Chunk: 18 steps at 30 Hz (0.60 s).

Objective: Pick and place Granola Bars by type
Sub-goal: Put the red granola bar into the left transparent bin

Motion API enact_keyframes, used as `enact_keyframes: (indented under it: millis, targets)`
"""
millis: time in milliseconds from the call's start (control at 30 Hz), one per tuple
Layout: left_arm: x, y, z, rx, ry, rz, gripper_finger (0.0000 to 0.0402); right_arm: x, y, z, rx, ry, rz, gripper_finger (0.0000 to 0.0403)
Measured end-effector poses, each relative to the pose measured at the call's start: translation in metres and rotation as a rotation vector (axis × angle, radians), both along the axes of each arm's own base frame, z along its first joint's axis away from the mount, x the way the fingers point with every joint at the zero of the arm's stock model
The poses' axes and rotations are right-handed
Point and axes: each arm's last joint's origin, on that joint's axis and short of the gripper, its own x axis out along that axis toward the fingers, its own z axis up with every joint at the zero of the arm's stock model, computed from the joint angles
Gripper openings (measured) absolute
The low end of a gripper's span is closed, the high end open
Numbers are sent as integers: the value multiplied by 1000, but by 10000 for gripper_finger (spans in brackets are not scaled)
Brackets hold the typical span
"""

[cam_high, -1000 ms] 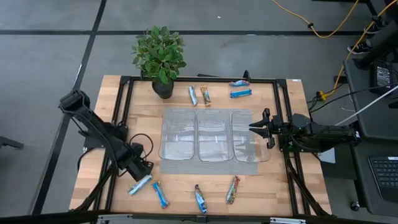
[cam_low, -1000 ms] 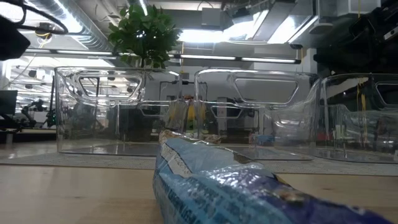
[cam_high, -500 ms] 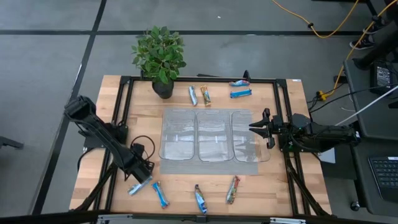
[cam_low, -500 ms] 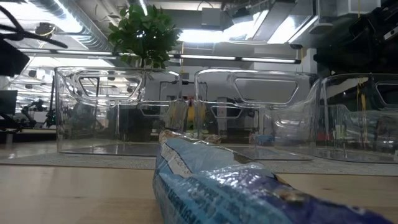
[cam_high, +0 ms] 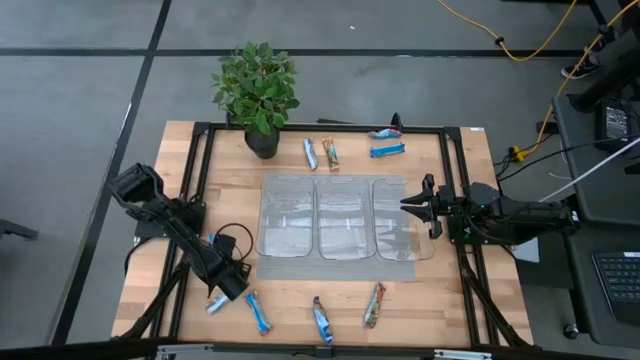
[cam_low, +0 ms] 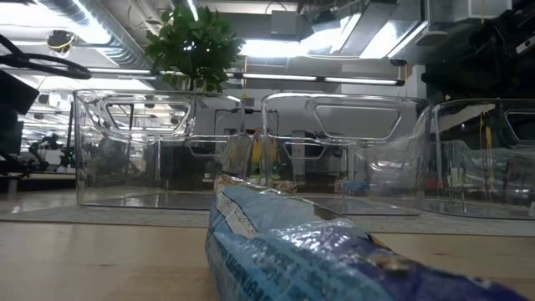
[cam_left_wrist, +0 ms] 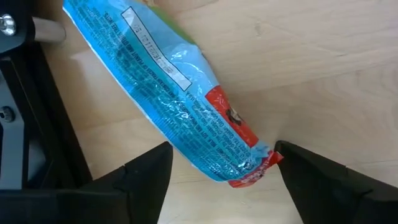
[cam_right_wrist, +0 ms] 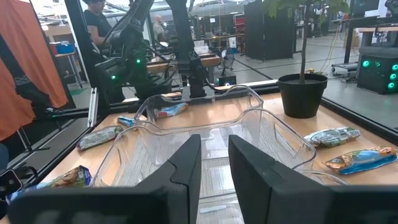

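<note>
Between the spread fingers of the left gripper (cam_left_wrist: 214,171), nothing yet gripped, a blue bar (cam_left_wrist: 168,93) lies askew; squaring across its width is advised before closing.

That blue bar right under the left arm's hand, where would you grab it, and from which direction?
Probably across the middle of the blue bar, coming straight down from above. It lies flat on the wooden table, long and narrow, so the fingers should straddle its short width. The left hand is open over the bar's red-tipped end; shifting toward the centre would likely balance it better.
</note>
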Motion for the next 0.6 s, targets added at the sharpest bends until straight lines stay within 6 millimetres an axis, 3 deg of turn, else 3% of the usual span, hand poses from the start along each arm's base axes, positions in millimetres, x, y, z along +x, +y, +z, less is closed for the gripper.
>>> enact_keyframes:
  millis: [233, 600]
  targets:
    - [0, 0, -1, 8, 5, -3, 219, 0, 0, 0, -1, 0, 0, 85]
    - [1, -1, -2, -3, -11, -6, 83, 0, 0, 0, 0, 0, 0, 85]
